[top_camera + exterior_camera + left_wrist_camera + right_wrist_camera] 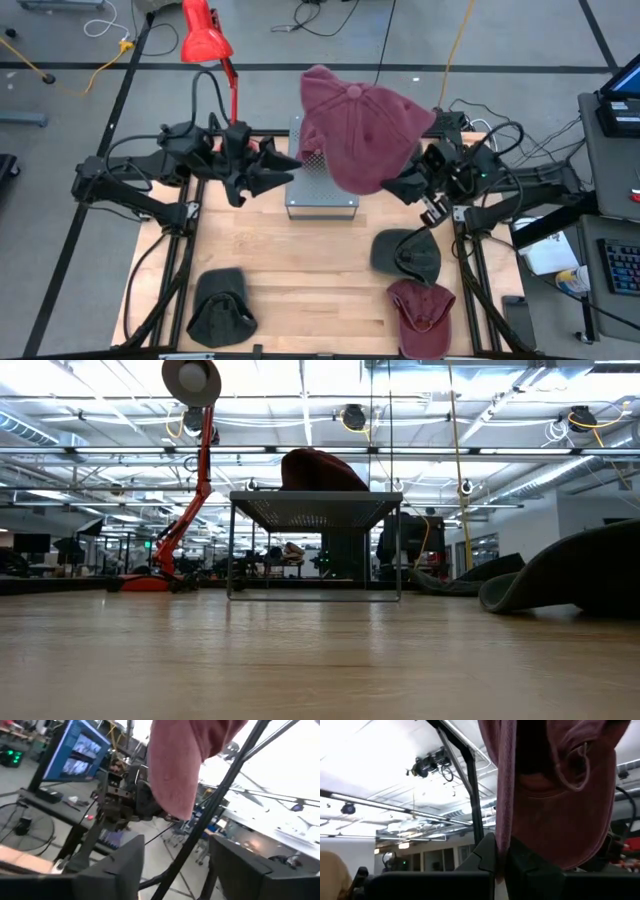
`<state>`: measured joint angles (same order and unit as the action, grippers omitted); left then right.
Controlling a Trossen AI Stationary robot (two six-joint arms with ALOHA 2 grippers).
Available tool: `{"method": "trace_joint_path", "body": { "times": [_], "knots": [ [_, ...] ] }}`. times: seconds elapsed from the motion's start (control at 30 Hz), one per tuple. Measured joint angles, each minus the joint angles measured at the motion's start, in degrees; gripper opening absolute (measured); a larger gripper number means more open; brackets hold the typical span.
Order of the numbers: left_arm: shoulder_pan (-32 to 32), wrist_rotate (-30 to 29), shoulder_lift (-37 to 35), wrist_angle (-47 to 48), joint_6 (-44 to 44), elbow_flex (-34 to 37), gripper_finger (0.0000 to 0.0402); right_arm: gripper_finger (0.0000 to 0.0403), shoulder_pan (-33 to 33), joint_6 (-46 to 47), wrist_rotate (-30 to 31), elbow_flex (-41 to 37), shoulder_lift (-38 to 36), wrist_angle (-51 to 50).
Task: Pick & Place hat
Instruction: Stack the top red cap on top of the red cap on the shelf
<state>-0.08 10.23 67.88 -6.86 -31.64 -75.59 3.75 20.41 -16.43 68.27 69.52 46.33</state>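
A maroon cap [362,130] is up above the metal wire stand [322,196] in the middle of the table. In the low view another maroon cap [320,468] shows on the stand's top [315,508]; the held cap is higher, out of that view. My right gripper [402,186] is shut on the cap's right side, its fingers pointing up. My left gripper [290,165] is open beside the stand's left edge and touches nothing. In its wrist view the left gripper [175,857] faces the cap's cloth [175,765]. My right gripper [502,854] pinches the cap's lower rim [503,827] at the side wall. One finger is on the inner side and one on the outer. It comes from the table's right, slanting upward. The cap stands above the fingers, its hollow side with the back strap [572,765] facing the wrist camera.
Three more hats lie on the table's near part: a dark green one [221,305] on the left, a dark grey one [407,254] and a maroon one [422,315] on the right. A red lamp [205,35] stands behind the left arm. Bare wood [310,290] lies between the hats.
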Motion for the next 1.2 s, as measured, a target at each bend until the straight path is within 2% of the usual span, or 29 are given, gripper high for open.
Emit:
{"method": "trace_joint_path", "body": {
  "times": [0.13,0.27,0.4,0.53,0.77,1.2],
  "knots": [
    [0.04,2.58,0.02,-0.91,0.64,0.00,0.0282,0.0004,0.00,-0.16,-0.53,4.39,4.35,-0.30],
    [0.04,4.31,0.00,-2.13,-0.03,0.00,0.0311,0.0004,0.00,-0.17,-1.71,6.68,8.17,-0.38],
    [0.04,6.33,0.00,-4.10,-0.09,0.00,0.0325,0.0004,0.00,-0.14,-1.33,7.90,11.24,0.34],
    [0.04,7.21,0.02,-3.97,-0.13,0.00,0.0319,0.0004,0.09,-0.01,0.13,8.42,13.41,2.12],
    [0.04,10.74,0.00,-4.04,-0.18,0.00,0.0273,0.0004,0.13,0.48,1.30,8.42,14.14,3.66],
    [0.07,10.63,0.02,-5.66,-2.05,0.04,0.0123,0.0011,0.15,2.39,2.84,8.42,14.12,3.79]
  ]
}}
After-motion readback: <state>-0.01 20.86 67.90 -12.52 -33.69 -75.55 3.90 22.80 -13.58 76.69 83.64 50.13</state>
